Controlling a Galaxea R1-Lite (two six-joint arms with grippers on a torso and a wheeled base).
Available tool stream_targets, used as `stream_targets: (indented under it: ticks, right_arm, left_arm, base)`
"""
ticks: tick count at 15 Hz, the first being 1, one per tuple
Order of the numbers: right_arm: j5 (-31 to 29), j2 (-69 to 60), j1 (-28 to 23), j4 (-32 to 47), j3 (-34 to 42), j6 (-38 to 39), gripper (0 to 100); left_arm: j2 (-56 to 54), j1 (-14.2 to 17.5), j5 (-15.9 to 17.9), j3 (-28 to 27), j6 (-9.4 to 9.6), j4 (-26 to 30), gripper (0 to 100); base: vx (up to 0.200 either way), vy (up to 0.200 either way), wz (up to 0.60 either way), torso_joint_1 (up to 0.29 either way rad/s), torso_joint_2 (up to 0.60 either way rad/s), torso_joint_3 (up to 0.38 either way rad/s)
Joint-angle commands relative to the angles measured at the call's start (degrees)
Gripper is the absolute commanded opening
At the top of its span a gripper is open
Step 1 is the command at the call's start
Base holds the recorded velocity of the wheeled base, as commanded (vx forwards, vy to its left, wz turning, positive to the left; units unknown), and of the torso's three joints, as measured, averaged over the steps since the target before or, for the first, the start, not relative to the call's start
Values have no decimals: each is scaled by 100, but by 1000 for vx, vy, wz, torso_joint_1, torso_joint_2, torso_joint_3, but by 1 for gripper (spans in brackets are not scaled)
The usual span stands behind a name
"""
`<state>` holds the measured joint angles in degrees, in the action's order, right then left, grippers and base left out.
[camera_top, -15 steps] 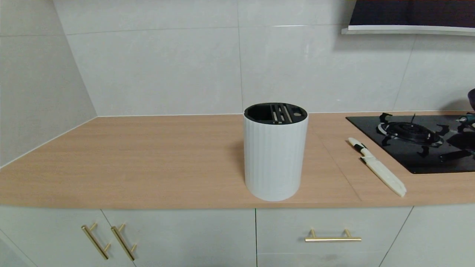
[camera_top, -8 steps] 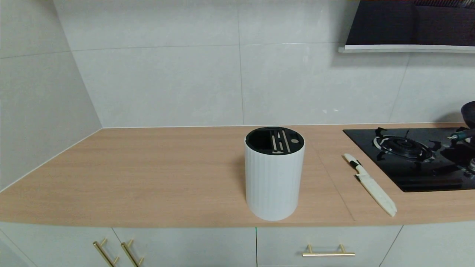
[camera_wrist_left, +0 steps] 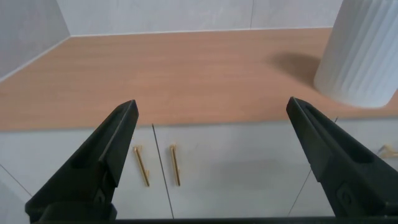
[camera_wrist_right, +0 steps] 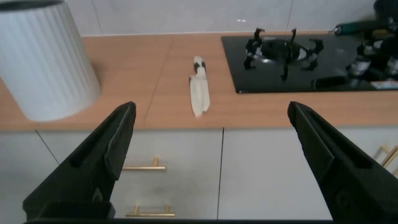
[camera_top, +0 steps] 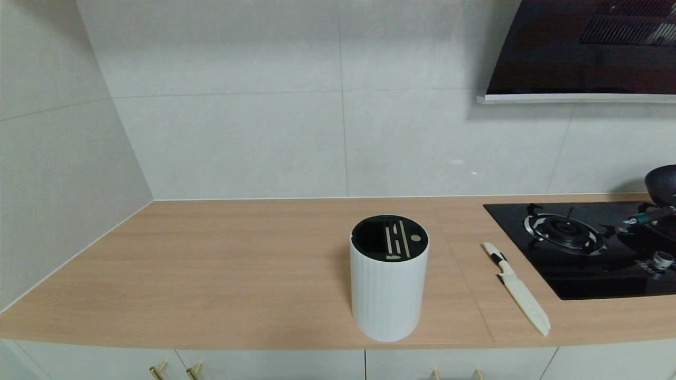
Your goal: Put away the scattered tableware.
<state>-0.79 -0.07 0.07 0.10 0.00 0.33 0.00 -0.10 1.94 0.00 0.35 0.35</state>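
A white ribbed cylindrical holder (camera_top: 389, 282) with a black slotted top stands near the front edge of the wooden counter (camera_top: 237, 264); it also shows as the holder (camera_wrist_left: 364, 53) and the holder (camera_wrist_right: 45, 59) in the wrist views. A cream-bladed knife (camera_top: 516, 287) with a black-and-white handle lies flat between the holder and the hob, seen too as the knife (camera_wrist_right: 199, 92). My left gripper (camera_wrist_left: 211, 109) is open, held in front of the cabinet doors below the counter. My right gripper (camera_wrist_right: 211, 109) is open too, in front of the cabinets, short of the knife.
A black gas hob (camera_top: 581, 243) with pan supports takes up the counter's right end, with a dark pan (camera_top: 661, 190) at its far edge. An extractor hood (camera_top: 581, 53) hangs above. Gold handles (camera_wrist_left: 155, 165) mark the cabinet doors. The counter's left half is bare wood.
The head camera has risen and tilted up: counter, holder and knife sit lower in the picture, and more of the hood shows. Holder and knife keep their places on the counter.
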Motion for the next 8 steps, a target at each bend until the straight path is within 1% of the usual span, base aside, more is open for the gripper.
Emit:
stream_targets:
  ticks: [1, 5, 6, 8]
  right_arm:
    - [0, 7, 1, -1, 0, 2, 100]
    - [0, 7, 1, -1, 0, 2, 100]
    - [0, 7, 1, -1, 0, 11, 100]
    - [0, 7, 1, -1, 0, 11, 100]
  left_arm:
    - [0, 1, 0, 0, 0, 0, 100]
    - [0, 1, 0, 0, 0, 0, 100]
    - [0, 1, 0, 0, 0, 0, 100]
    - [0, 1, 0, 0, 0, 0, 100]
  base:
    - [0, 0, 0, 261, -549, -300]
    - [0, 0, 0, 209, -425, -222]
    - [0, 0, 0, 134, -320, -149]
    - [0, 0, 0, 25, -43, -31]
